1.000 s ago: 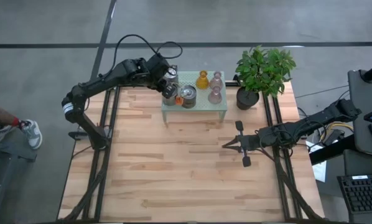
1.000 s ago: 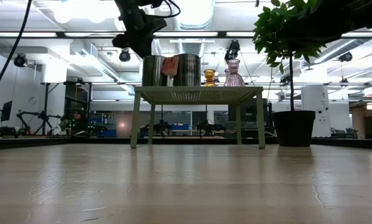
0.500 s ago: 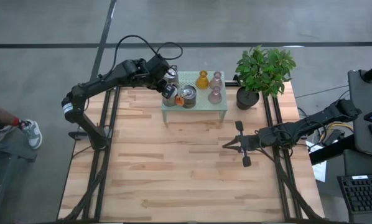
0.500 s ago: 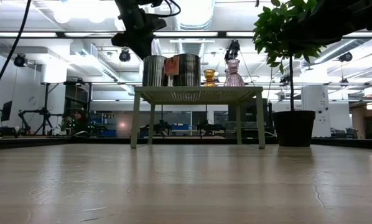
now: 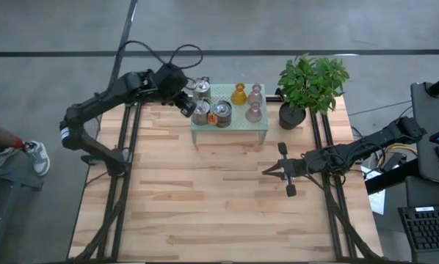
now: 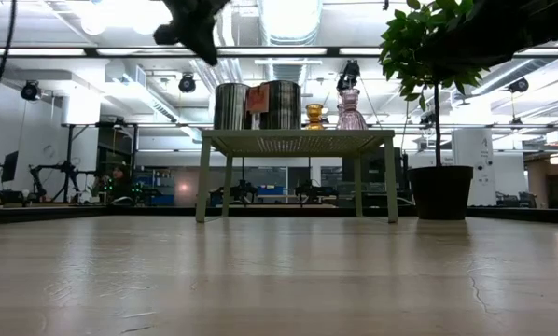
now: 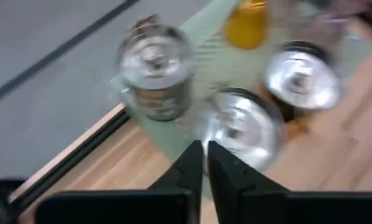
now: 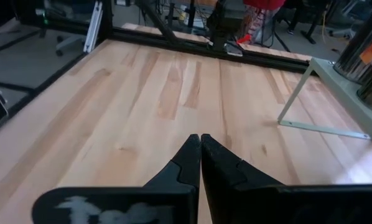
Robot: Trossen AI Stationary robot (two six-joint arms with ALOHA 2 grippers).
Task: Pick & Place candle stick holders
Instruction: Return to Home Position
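Six candle stick holders stand on the pale green mesh shelf (image 5: 238, 126) at the table's far edge. They are three silvery round jars (image 5: 202, 88) (image 5: 200, 111) (image 5: 221, 114), the last with an orange tag, an amber bottle shape (image 5: 238, 94) and two pale pink ones (image 5: 255, 93) (image 5: 253, 112). My left gripper (image 5: 186, 106) hovers shut just left of the shelf and above it (image 6: 205, 49), touching nothing. The left wrist view shows its fingers (image 7: 204, 163) before the jars (image 7: 239, 127). My right gripper (image 5: 266, 171) is shut and empty over the table's right half.
A potted green plant (image 5: 307, 82) stands right of the shelf at the far right corner. Bare wooden tabletop (image 5: 205, 198) lies in front of the shelf. The shelf's leg (image 8: 292, 99) shows in the right wrist view.
My left gripper has drawn back from the jars toward the table's left edge and has risen. The jars and the other holders stand where they were.
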